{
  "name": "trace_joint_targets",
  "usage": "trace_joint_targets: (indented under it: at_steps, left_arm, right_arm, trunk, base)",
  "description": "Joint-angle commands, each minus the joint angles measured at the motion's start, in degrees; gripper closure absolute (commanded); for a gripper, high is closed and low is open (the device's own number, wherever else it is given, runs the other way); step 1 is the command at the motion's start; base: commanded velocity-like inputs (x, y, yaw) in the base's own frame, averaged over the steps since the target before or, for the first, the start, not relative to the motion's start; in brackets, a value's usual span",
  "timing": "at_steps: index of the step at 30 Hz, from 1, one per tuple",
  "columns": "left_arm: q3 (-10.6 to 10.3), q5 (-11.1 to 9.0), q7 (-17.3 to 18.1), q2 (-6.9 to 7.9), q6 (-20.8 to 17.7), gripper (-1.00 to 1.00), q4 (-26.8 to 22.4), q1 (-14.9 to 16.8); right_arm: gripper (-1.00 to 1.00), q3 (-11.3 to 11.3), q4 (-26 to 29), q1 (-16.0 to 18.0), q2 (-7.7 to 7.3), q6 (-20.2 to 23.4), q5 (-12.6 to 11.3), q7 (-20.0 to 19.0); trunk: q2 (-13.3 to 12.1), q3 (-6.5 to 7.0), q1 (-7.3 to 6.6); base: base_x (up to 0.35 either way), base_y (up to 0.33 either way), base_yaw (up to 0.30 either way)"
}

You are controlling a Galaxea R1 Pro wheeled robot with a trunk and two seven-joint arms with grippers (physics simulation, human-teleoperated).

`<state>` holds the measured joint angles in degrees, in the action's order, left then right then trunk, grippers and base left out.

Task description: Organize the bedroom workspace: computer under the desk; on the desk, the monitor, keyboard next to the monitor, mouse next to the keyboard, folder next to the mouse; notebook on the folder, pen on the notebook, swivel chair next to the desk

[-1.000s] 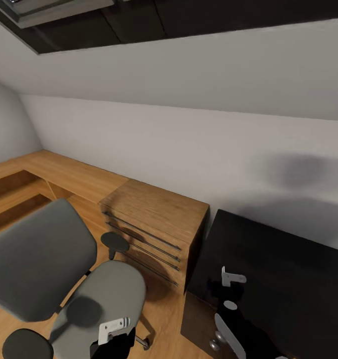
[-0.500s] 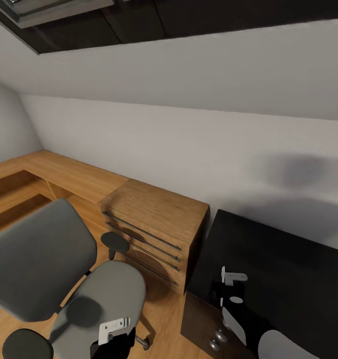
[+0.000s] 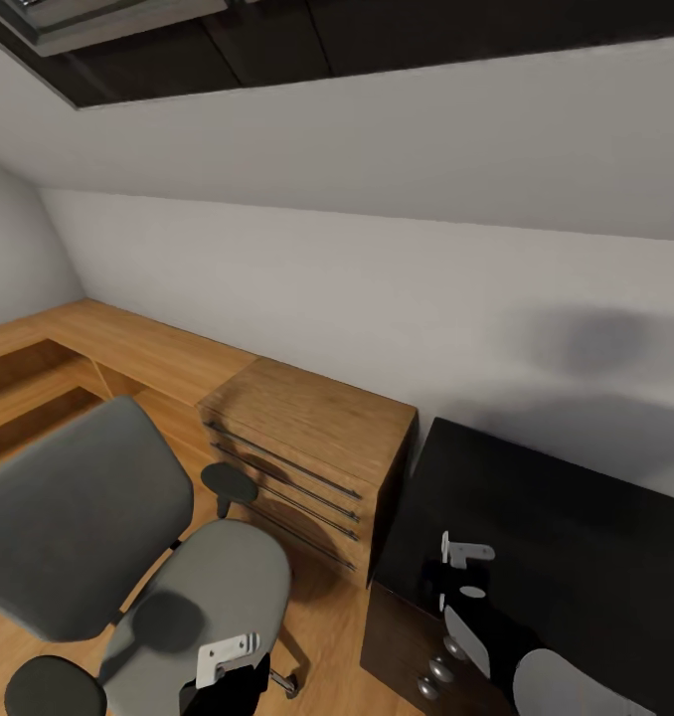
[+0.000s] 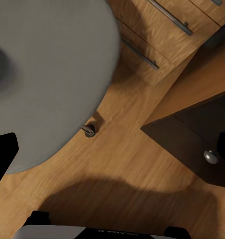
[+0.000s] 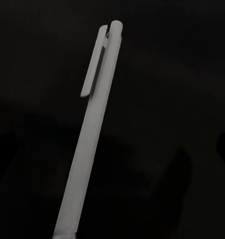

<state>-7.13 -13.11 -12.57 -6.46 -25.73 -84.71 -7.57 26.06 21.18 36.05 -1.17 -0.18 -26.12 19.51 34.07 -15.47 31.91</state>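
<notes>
The swivel chair [image 3: 108,537], grey with black armrests, stands at the lower left of the head view; its seat [image 4: 43,74] also appears in the left wrist view. My left gripper [image 3: 228,661] hangs open by the seat's front edge, over bare floor, with nothing between its fingers [image 4: 3,159]. The glossy black desk [image 3: 576,537] is at the right. My right gripper [image 3: 454,572] hovers over the desk's near left corner, open over the white pen [image 5: 95,134], which stands out against the black top. The computer, monitor, keyboard, mouse, folder and notebook are out of view.
A wooden chest of drawers [image 3: 307,447] stands between the chair and the desk, against the white wall. Low wooden shelving [image 3: 79,348] runs along the left. The desk's dark drawer unit has round silver knobs [image 4: 209,157]. A chair castor [image 4: 88,130] rests on the wooden floor.
My right forearm has shifted right and down over the desk corner, and the gripper has barely moved. The left arm, the chair and the view have not moved.
</notes>
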Motion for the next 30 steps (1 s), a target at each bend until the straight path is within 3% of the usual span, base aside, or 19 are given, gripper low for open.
trace_joint_targets:
  at_steps: [1, 20, 30]
  left_arm:
    - [-0.1, -0.6, -0.5, -0.02, -0.2, -1.00, -0.1, 0.0]
    - [-0.1, -0.6, -0.5, -0.04, -0.2, -1.00, -0.1, 0.0]
    - [-0.1, -0.6, -0.5, -0.04, -0.2, -1.00, -0.1, 0.0]
  right_arm:
    - [-1.00, 0.5, -0.3, 0.5, -0.06, 0.5, -1.4, 0.4]
    - [-1.00, 0.5, -0.7, 1.2, -0.01, 2.4, -4.9, 0.4]
    - [-1.00, 0.5, -0.7, 1.2, 0.03, 2.4, -5.3, 0.4]
  trunk:
    - [0.1, -0.08, 0.02]
    - [0.1, -0.08, 0.02]
    - [0.9, -0.43, 0.46]
  base:
    - [0.000, 0.000, 0.000]
    - [0.000, 0.000, 0.000]
    - [0.000, 0.000, 0.000]
